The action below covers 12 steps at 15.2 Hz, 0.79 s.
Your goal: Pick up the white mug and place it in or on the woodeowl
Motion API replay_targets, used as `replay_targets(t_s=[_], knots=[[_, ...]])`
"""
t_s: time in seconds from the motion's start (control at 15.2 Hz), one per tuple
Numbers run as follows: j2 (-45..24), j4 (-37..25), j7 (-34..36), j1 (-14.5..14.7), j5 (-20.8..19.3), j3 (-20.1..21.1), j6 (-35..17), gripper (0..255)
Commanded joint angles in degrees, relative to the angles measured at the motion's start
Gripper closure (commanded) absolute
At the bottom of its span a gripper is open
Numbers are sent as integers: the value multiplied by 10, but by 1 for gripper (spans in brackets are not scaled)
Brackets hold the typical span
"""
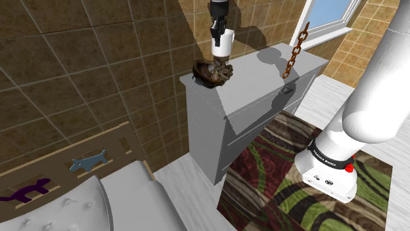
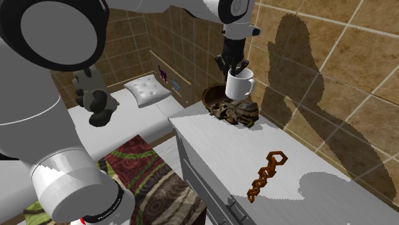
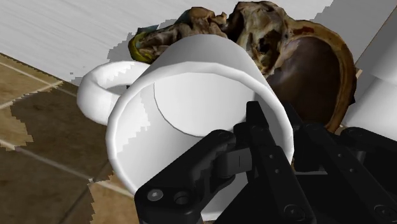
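The mug (image 1: 223, 43) is white, the bowl (image 1: 211, 72) mottled brown, the rug (image 1: 259, 184) swirled red and green.

you've got a pale grey dresser (image 1: 256, 82) mid-frame in the shoulder view; on its top sit a gnarled brown bowl (image 1: 212, 71) at upper centre and a brown chain (image 1: 296, 51) at upper right.

One white mug (image 1: 223, 43), one brown carved bowl (image 1: 211, 72), one chain (image 1: 296, 49), one cabinet (image 1: 263, 102), one rug (image 1: 276, 190), two dog shapes (image 1: 89, 161) (image 1: 26, 190).
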<state>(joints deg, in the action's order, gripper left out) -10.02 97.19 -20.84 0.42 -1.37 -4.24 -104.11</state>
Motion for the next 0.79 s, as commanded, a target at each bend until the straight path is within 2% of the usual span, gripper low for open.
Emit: replay_targets(t_s=[0.0,0.33,0.73], knots=[[-1,14,1,0,0,0,-16,255],[-9,44,2,0,0,0,-53,255],[-9,44,2,0,0,0,-53,255]])
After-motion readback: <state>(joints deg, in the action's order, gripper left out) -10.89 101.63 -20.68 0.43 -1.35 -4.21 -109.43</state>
